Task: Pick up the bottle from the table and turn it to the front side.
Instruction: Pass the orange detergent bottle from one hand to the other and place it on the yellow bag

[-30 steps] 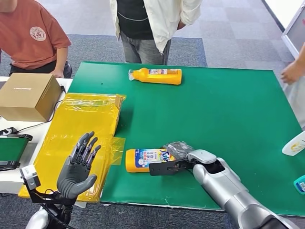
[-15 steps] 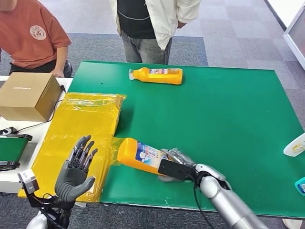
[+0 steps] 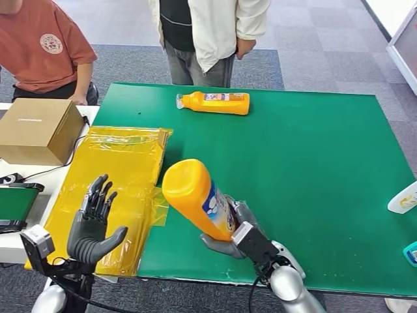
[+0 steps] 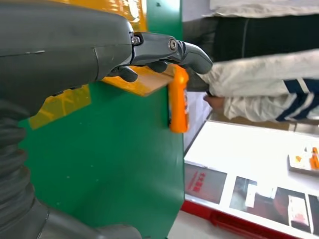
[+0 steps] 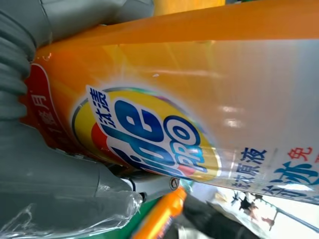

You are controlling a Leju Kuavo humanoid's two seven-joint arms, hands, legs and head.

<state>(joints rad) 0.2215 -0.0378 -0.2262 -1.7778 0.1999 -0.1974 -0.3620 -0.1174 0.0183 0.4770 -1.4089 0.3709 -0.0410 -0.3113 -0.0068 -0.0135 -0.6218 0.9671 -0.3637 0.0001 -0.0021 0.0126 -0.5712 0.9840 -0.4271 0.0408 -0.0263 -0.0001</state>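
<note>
**Bottle's off the table, now comes the twisty part**

The green table [image 3: 305,169] is taking up most of the frame, with yellow plastic sheeting [image 3: 113,176] spreading over its left edge and a cardboard box [image 3: 39,130] sitting at the far left. Two people are along the top of the frame, one sitting and one standing.

Lower centre, the right hand [image 3: 236,231] is gripping the orange bottle [image 3: 197,195] by its neck end, and the fat base is pointing up and toward the camera, clear of the table. In the right wrist view the label [image 5: 150,134] is facing the camera, blue lettering and all. The left hand [image 3: 93,225] is hovering at lower left with fingers spread, holding nothing. A second orange bottle [image 3: 214,103] is lying on its side at the top centre, well apart from everything.

My take: the roll should come from the wrist, slowly, with the grip kept firm. That bottle looks smooth and the heavy end is sticking out, so I'd guess it could slip or swing. I'd stop once the label is squarely facing front.
</note>
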